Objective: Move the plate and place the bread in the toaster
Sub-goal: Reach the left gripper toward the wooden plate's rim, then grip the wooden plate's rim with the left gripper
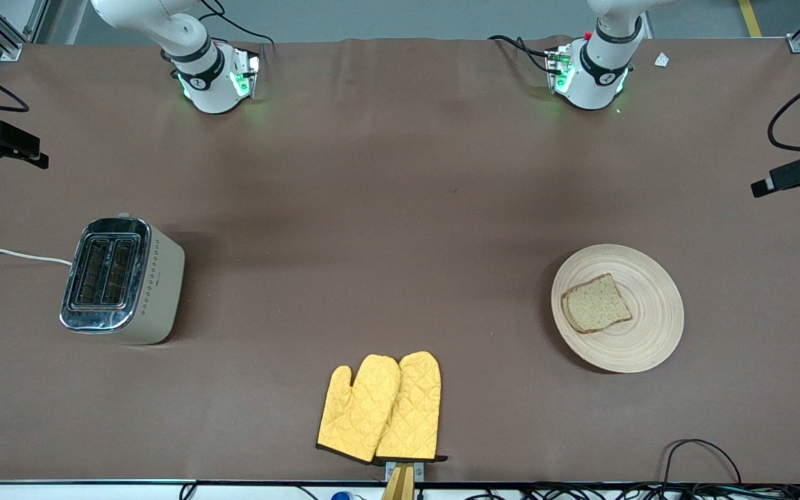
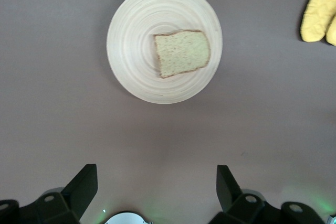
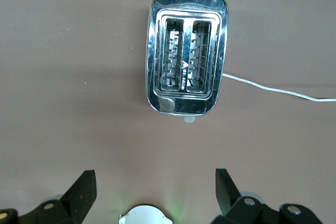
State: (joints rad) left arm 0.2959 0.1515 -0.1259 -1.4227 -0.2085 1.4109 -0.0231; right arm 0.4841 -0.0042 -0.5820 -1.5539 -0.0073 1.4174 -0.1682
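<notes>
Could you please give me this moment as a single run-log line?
bread: on plate | toaster: slots empty | left gripper: open, high over bare table | right gripper: open, high over bare table

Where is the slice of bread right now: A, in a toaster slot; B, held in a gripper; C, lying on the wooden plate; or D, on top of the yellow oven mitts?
C: the bread lies flat on the plate, and both slots of the toaster are empty.

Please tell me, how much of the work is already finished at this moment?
Nothing looks done yet. The bread lies on the plate, toward the left arm's end; the toaster slots are empty. Nothing is in hand: the left gripper and right gripper wait open, high up. Moving the plate and loading the bread remain.
</notes>
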